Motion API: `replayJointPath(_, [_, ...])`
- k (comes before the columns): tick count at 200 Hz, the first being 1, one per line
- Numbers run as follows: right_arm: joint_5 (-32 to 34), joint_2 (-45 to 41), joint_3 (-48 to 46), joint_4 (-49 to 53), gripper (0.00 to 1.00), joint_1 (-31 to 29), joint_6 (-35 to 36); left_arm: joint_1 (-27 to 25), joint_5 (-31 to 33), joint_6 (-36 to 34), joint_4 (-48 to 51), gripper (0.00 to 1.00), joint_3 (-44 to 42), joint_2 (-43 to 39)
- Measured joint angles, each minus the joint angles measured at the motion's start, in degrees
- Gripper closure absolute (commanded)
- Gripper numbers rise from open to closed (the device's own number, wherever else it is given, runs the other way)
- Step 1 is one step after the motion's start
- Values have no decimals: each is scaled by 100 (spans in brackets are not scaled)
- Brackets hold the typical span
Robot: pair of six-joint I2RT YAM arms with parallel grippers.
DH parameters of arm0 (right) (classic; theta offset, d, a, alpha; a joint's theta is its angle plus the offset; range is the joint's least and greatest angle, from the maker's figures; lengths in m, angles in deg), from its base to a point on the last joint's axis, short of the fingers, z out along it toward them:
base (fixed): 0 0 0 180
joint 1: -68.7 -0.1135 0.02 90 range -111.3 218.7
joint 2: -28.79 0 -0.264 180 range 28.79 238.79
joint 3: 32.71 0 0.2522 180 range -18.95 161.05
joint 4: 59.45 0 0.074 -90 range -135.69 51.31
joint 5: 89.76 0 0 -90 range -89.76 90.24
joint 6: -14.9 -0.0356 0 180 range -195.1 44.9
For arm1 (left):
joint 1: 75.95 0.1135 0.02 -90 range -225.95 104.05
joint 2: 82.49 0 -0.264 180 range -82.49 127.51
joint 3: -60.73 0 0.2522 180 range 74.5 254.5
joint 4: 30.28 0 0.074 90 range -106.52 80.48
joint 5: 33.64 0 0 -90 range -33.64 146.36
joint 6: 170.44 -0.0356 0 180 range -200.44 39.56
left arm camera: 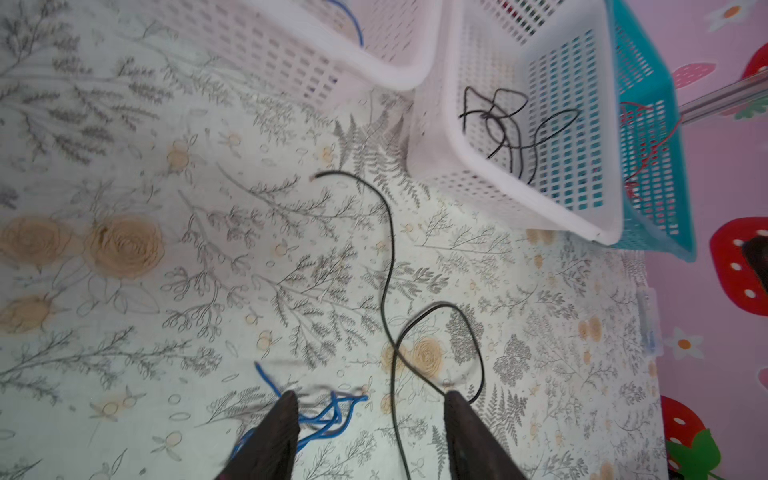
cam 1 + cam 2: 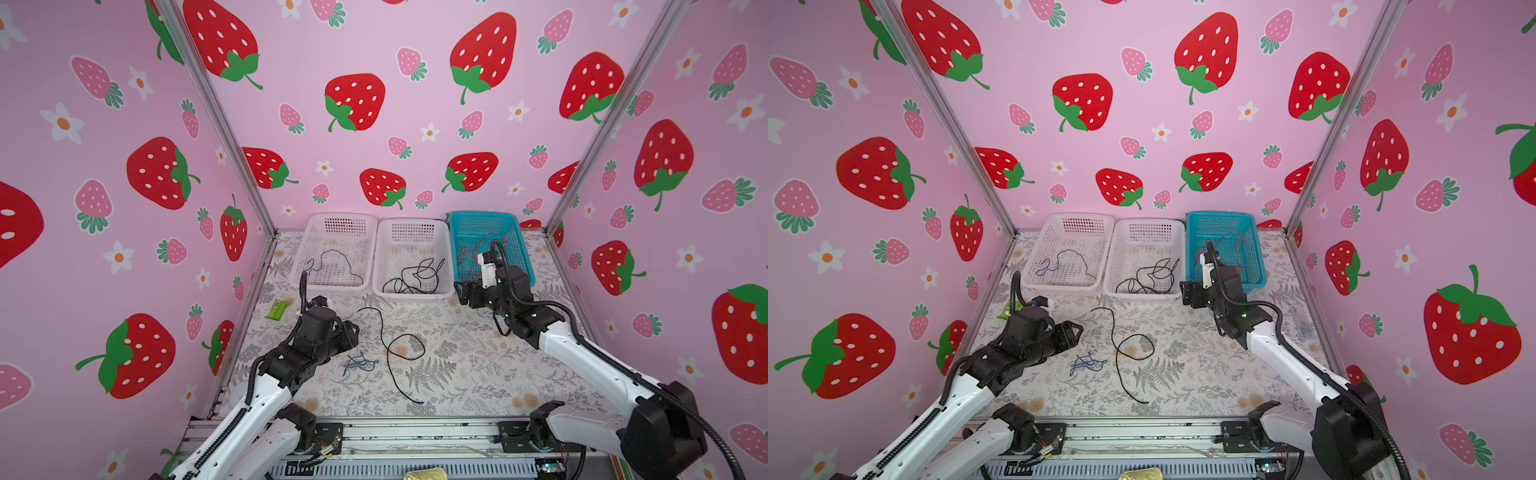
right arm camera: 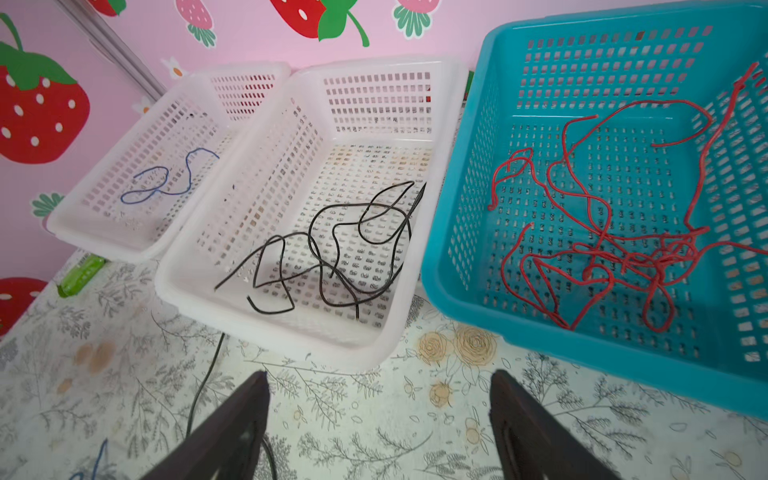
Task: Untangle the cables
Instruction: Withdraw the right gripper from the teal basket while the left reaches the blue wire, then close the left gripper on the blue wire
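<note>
Wrist views: three baskets (image 3: 270, 347) (image 3: 95, 243) (image 3: 440, 291); left hand (image 1: 372, 397), right hand (image 3: 379, 374) both spread, empty.

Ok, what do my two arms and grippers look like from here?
Both arms match: white shells on the left arm and right arm, black joints and wrists, a ribbed black hose along each. The left gripper and right gripper have dark, flat, tapering fingers.
</note>
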Motion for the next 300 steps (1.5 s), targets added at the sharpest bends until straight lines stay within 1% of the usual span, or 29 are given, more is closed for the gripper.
replayJointPath(32, [179,-422,-570,-282,1,-229,26,0,-181,374,190,45,-455,-98])
replayJointPath(63, [273,-562,-911,-483,1,-313,33,-2,-468,487,140,48,-942,-142])
replayJointPath(92, [271,-601,-1054,-667,1,-315,48,-13,-553,516,4,49,-1250,-238])
replayJointPath(133, [267,-601,-1093,-837,1,-387,136,-13,-527,457,-415,51,-1261,-22])
replayJointPath(178, [262,-656,-1220,-997,1,-450,181,-13,-385,236,-828,55,-1261,398])
replayJointPath(197, [262,-660,-1235,-1043,1,-474,195,-13,-350,177,-966,59,-1261,535])
replayJointPath(218, [264,-662,-1255,-1080,1,-476,199,-13,-337,149,-1080,59,-1261,616])
replayJointPath(248, [262,-662,-1281,-1102,1,-503,232,-33,-337,140,-1088,60,-1261,544])
replayJointPath(284, [262,-660,-1344,-1211,1,-542,286,-79,-247,138,-1082,63,-1261,61])
replayJointPath(300, [262,-654,-1353,-1222,1,-562,293,-79,-232,125,-1123,63,-1266,-17])
